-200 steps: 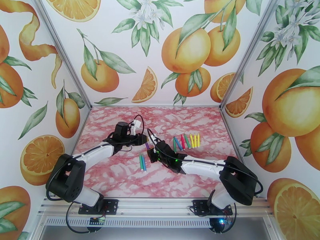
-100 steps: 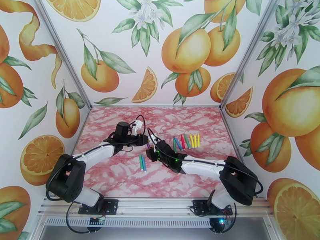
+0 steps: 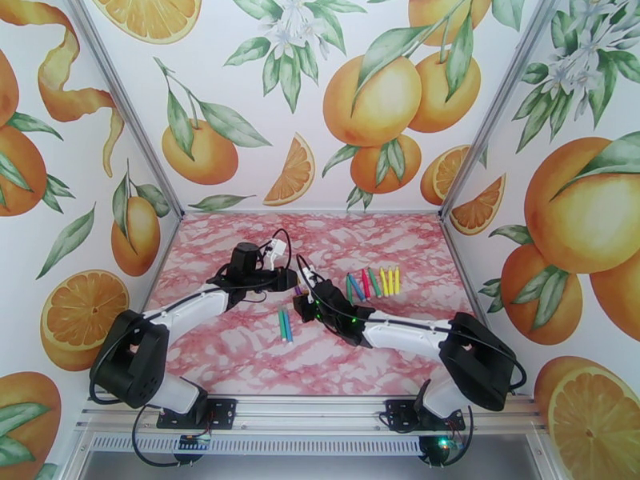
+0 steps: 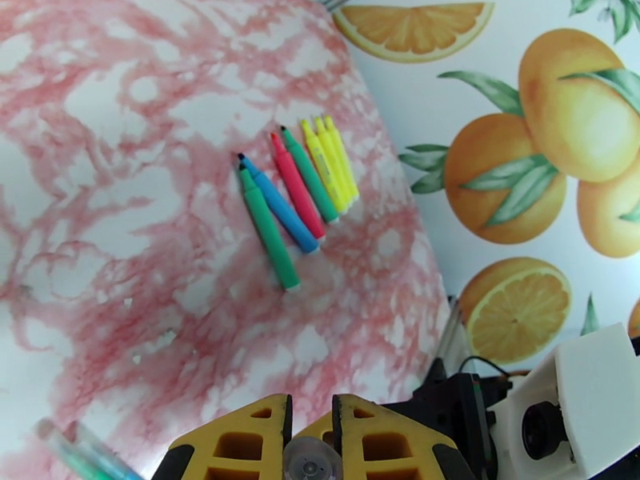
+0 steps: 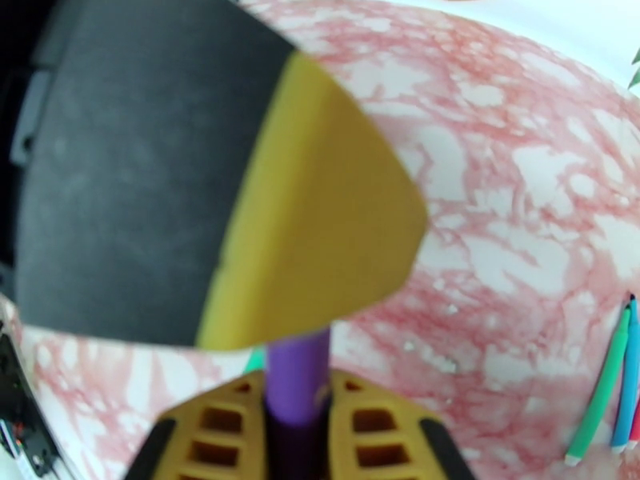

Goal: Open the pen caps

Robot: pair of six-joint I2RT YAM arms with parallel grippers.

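Note:
A purple pen stands between my two grippers near the table's middle. My right gripper is shut on its lower barrel. My left gripper is shut on its other end, which shows as a round butt between the yellow fingers. That end is in plain view of my left wrist camera. From above, the right gripper sits just in front of the left one. Several pens lie in a row with bare dark tips.
The row of green, blue, red and yellow pens lies right of the grippers. A green and blue pair lies just in front of them. The pink marbled table is walled by orange-print panels.
Both grippers have edged slightly to the right with the purple pen between them. The pens on the table have not moved.

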